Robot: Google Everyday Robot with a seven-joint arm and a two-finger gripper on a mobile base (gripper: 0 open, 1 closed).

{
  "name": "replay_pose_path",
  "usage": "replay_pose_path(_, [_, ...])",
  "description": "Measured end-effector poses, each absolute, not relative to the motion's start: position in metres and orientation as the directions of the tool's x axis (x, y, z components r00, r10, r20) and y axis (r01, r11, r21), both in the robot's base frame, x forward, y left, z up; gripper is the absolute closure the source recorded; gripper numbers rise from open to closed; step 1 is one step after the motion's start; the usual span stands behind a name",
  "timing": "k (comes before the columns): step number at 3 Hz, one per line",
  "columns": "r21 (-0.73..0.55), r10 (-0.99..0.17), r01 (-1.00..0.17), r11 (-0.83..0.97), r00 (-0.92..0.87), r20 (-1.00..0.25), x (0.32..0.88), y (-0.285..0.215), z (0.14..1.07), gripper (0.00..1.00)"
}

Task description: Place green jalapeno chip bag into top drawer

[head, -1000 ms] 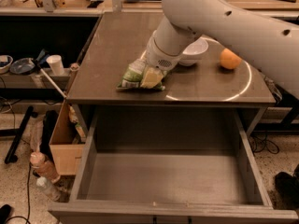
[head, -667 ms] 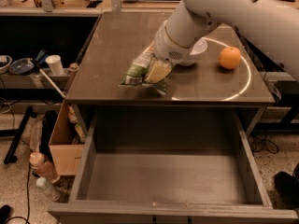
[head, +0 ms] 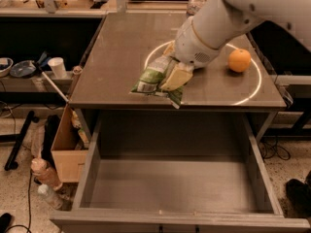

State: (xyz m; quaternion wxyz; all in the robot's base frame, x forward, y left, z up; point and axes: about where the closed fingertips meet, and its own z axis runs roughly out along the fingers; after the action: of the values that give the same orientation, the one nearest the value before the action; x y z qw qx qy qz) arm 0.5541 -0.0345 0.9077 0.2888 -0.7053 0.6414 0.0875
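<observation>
The arm (head: 233, 11) is a thick, smooth tube in glossy off-white, entering from 1 o'clock. A thin tan seam rings it where the long segment meets the wrist, a rounded, bulb-like white housing. No cables or screws show on the shell. The gripper (head: 170, 71) sits at the arm's 7 o'clock end, above the middle of the table's front edge, clamped on the green jalapeno chip bag (head: 150, 79). Its fingers (head: 176, 76) are pale cream, flat and wedge-shaped, more yellow than the white shell.
</observation>
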Motion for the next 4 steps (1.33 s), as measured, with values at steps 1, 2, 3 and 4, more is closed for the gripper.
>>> replay_pose_path(1, [-0.263,-0.827,-0.965,-0.018,0.163,-0.538,0.522,-0.042,0.902,1.00])
replay_pose_path(2, [-0.229,-0.807,-0.973,-0.014,0.147,-0.573,0.493,-0.048,0.896,1.00])
replay_pose_path(3, [-0.183,-0.791,-0.983,-0.004,0.115,-0.601,0.466,-0.051,0.887,1.00])
replay_pose_path(4, [-0.169,-0.808,-0.985,0.029,0.076,-0.584,0.447,-0.053,0.870,1.00])
